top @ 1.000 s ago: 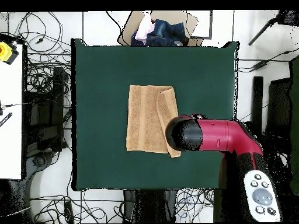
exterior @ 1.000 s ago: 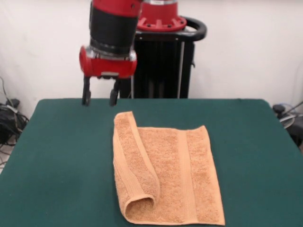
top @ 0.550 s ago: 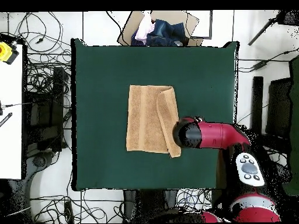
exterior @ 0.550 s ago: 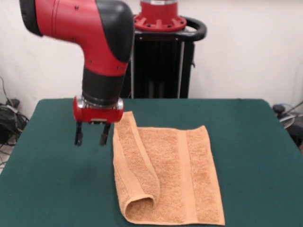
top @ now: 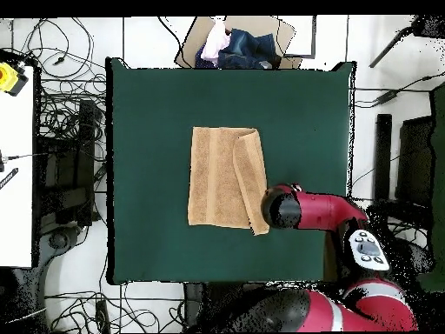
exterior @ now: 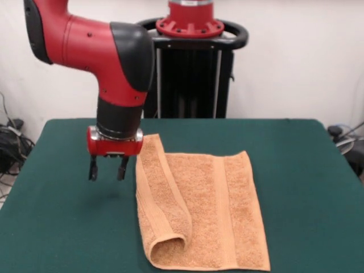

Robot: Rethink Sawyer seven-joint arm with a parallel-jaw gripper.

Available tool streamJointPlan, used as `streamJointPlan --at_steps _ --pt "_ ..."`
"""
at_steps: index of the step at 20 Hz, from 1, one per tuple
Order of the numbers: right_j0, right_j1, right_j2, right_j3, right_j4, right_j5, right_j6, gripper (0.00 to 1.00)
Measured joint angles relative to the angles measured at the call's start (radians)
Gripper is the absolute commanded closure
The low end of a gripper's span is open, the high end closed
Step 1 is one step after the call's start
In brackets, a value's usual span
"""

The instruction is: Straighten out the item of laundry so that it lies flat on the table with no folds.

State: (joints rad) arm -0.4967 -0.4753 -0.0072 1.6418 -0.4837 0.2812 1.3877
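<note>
A peach terry towel [exterior: 199, 207] lies on the dark green table [exterior: 307, 187]. Its left edge is folded over onto the rest as a long rolled flap [exterior: 162, 193], with a loop at the near corner. A woven band runs down the right part. My gripper [exterior: 106, 169] hangs open just left of the towel's far left corner, a little above the cloth, holding nothing. In the overhead view the towel [top: 217, 178] has its folded strip on the right side, and the arm's wrist [top: 282, 207] hides the gripper beside the towel's lower right corner.
A cardboard box with clothes [top: 235, 42] sits past the table's top edge in the overhead view. Cables cover the floor around the table. A white desk [top: 16, 165] stands at the left.
The arm has come down from higher above the table to just beside the towel's folded corner. The towel has not moved.
</note>
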Motion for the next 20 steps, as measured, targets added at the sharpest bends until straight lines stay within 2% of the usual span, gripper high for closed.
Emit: streamJointPlan --at_steps 5,9,14,20 --pt "-0.05 -0.074 0.0 0.05 0.014 0.011 0.0 0.0" --pt "-0.077 -0.199 0.0 0.106 0.058 0.099 0.0 0.0" --pt "-0.072 -0.331 0.0 0.144 0.116 0.243 0.0 0.0" --pt "-0.036 -0.432 -0.001 0.164 0.166 0.346 0.0 0.0"
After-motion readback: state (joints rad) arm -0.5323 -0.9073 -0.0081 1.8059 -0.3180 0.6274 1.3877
